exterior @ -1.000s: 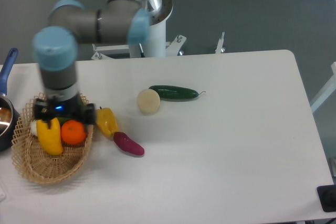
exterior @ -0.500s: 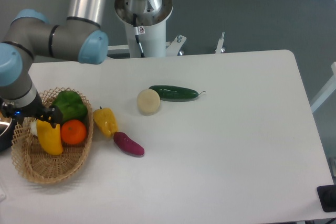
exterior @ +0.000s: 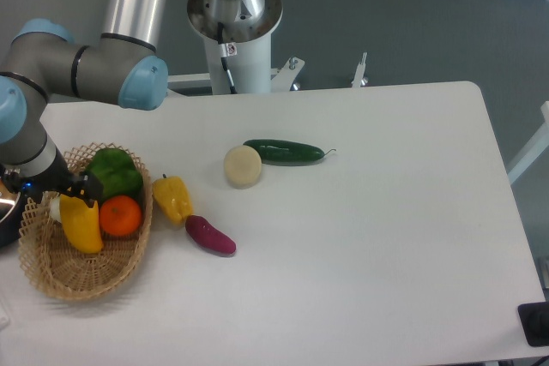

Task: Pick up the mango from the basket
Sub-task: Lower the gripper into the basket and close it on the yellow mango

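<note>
At the nine o'clock edge of the white surface (exterior: pixel 360 237), the arm (exterior: pixel 86 66) reaches over from the base at twelve o'clock, its wrist bent down beside the basket (exterior: pixel 73 276). The gripper (exterior: pixel 62 193) sits low at the basket's ten o'clock rim, just above the upper end of the mango (exterior: pixel 82 225); its jaws are mostly hidden by the wrist, so I cannot tell how far open they are or whether they touch the fruit.

Judging by that, the task looks barely begun: the mango lies in the basket, unlifted, and the grasp and the raise are both left to do.

The mango is smooth, plain yellow and elongated, lying along the basket's left half, touching the orange (exterior: pixel 120 216) at its three o'clock, with a green pepper (exterior: pixel 114 173) at the basket's twelve o'clock. Outside, a yellow bell pepper (exterior: pixel 174 199) lies just beside the rim at three o'clock.
</note>
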### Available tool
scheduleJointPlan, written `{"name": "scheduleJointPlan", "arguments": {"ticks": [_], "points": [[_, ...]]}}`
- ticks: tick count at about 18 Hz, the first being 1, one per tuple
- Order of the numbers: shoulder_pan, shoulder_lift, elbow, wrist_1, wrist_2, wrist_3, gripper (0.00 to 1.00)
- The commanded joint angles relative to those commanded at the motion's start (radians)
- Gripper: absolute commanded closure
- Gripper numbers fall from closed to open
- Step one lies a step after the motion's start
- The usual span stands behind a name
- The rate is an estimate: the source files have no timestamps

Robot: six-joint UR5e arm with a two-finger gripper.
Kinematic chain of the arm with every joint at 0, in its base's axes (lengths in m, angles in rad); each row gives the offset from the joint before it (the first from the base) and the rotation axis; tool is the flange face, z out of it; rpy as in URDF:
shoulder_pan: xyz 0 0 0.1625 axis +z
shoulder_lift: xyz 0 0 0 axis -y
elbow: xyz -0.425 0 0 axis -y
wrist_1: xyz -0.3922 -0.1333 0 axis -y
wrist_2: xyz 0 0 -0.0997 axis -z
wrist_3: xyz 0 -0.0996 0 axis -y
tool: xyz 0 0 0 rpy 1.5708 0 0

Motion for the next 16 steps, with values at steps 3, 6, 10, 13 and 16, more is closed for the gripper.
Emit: {"name": "scheduleJointPlan", "arguments": {"ticks": [3, 6, 10, 13, 16], "points": [[-0.002, -0.020, -0.012, 0.002, 0.005, -0.011, 0.00], [-0.012, -0.043, -0.015, 0.009, 0.006, -0.011, 0.00], [-0.014, -0.037, -0.008, 0.005, 0.002, -0.009, 0.05], [-0.014, -0.035, -0.003, 0.002, -0.003, -0.009, 0.69], [-0.014, -0.023, -0.005, 0.000, 0.005, -0.009, 0.99]]}}
